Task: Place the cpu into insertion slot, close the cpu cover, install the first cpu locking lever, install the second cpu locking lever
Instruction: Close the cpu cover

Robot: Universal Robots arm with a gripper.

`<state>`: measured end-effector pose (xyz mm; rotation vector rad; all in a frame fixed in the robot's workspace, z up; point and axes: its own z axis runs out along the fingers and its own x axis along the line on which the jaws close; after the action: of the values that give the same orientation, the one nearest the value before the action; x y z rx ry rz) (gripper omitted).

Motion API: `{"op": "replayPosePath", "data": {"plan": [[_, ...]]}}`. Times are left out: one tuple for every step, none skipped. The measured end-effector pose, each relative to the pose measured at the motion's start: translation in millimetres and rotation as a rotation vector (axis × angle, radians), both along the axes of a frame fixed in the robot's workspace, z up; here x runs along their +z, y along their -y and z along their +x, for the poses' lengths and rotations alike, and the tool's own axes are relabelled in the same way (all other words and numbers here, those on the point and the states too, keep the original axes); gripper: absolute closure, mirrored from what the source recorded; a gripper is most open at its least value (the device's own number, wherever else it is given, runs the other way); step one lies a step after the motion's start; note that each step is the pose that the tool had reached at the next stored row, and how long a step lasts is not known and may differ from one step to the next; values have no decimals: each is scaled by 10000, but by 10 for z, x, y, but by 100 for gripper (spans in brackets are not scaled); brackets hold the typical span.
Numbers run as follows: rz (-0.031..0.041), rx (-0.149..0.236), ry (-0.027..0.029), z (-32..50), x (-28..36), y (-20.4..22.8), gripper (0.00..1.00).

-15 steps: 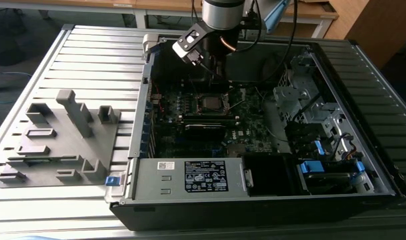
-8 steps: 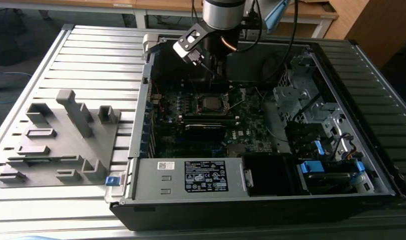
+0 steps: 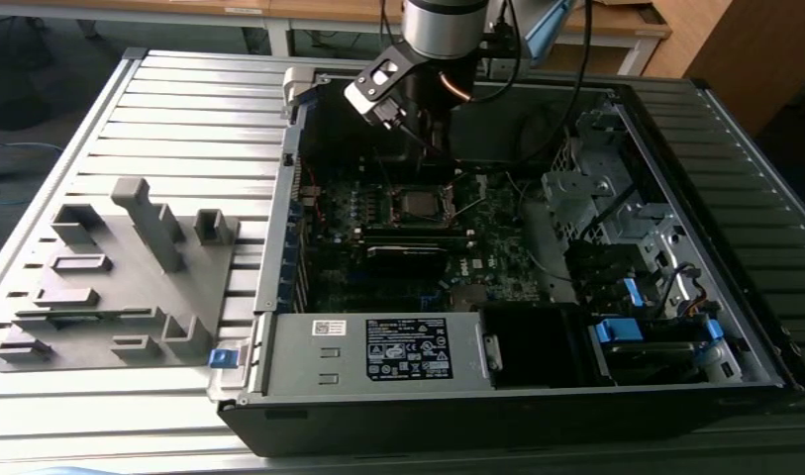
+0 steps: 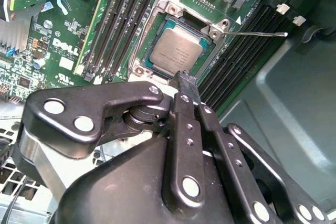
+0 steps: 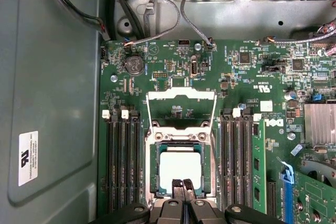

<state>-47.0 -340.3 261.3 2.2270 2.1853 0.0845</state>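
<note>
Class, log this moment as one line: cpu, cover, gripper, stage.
cpu: seated in insertion slot | cpu cover: open | gripper: shut, tips at cpu edge | stage: cpu placed, cover not yet closed

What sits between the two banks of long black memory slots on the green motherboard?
In the first wrist view, the square black insertion slot holding the silver-grey square cpu, with the thin silver metal cpu cover open beyond it.

Exterior view, around the insertion slot [image 3: 394,204]: case wall [image 3: 292,188] at 9 o'clock, drive cage [image 3: 600,198] at 3, power supply [image 3: 389,351] at 6, arm [image 3: 442,30] over 12. Open cpu cover [image 5: 181,109] stands at one slot edge, and a locking lever [image 4: 257,34] juts over the memory slots [image 4: 236,56]. Board between wall and cage lies low, free overhead.
</note>
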Motion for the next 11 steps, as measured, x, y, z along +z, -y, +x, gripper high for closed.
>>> {"op": "replayPosePath", "data": {"plan": [[0,-1,0,3,0,0,89],[0,-2,0,6,0,0,89],[0,-1,0,9,0,0,89],[0,-2,0,10,0,0,89],[0,-1,0,57,0,0,89],[0,-2,0,121,0,0,89],[-1,-2,0,122,0,0,89],[0,-2,0,122,0,0,89],[0,-2,0,123,0,0,89],[-1,-2,0,123,0,0,89],[0,-2,0,123,0,0,89]]}}
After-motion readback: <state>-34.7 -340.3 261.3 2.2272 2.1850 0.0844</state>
